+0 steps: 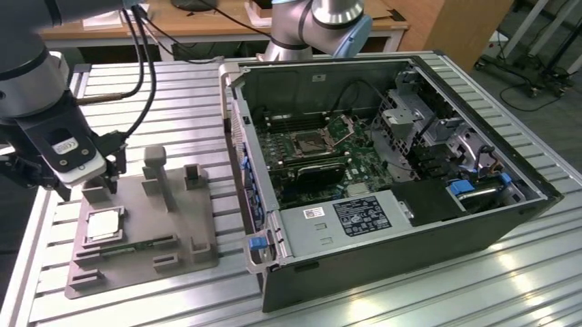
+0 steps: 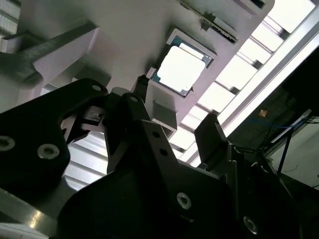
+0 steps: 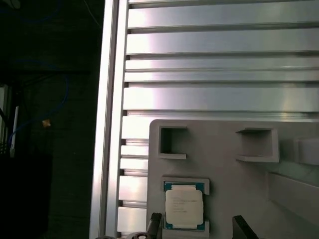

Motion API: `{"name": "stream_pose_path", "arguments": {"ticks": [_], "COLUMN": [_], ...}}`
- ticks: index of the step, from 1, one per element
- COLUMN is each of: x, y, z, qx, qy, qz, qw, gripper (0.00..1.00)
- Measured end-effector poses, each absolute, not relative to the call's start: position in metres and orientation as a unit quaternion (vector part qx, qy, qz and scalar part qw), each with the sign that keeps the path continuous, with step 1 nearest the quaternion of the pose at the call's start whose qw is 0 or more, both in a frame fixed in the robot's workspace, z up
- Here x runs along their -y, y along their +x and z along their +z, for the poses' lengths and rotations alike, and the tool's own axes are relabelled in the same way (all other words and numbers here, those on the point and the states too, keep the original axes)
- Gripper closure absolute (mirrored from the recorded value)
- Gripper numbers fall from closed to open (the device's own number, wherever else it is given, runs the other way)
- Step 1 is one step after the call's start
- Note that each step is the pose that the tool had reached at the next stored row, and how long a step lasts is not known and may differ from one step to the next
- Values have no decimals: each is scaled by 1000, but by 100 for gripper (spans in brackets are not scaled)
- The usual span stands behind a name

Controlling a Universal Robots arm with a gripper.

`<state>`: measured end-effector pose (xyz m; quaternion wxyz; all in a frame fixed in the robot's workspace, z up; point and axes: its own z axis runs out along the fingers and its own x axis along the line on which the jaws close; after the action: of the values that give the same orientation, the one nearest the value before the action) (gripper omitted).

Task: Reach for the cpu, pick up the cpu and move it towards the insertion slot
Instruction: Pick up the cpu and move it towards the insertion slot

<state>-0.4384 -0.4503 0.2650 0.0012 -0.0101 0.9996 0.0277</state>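
The cpu [image 1: 103, 225] is a small square chip with a silvery top, lying flat in a recess of the grey plastic fixture [image 1: 195, 225] at the exterior view's left. Both wrist views show the cpu [image 2: 180, 69] [image 3: 184, 209] in its framed pocket. My gripper [image 1: 88, 191] hangs just above the fixture's far end, a short way behind the chip, open with nothing between its dark fingers [image 2: 212, 132]. The insertion slot [image 1: 312, 143] is the square silver-framed socket on the motherboard inside the open computer case, with its metal frame tilted up.
The open computer case [image 1: 454, 225] lies on the slotted aluminium table [image 1: 163, 88] at the exterior view's right. A green memory stick [image 1: 136, 244] sits in the fixture near the chip, and upright grey posts [image 1: 157, 170] rise from it. The table's edge [image 3: 112, 124] runs close beside the fixture.
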Motion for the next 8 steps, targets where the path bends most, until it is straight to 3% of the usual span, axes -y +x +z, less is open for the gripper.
{"name": "stream_pose_path", "arguments": {"ticks": [8], "x": [451], "y": [-439], "z": [254], "qx": [-1000], "qy": [-10], "qz": [28], "qw": [1], "gripper": [35]}}
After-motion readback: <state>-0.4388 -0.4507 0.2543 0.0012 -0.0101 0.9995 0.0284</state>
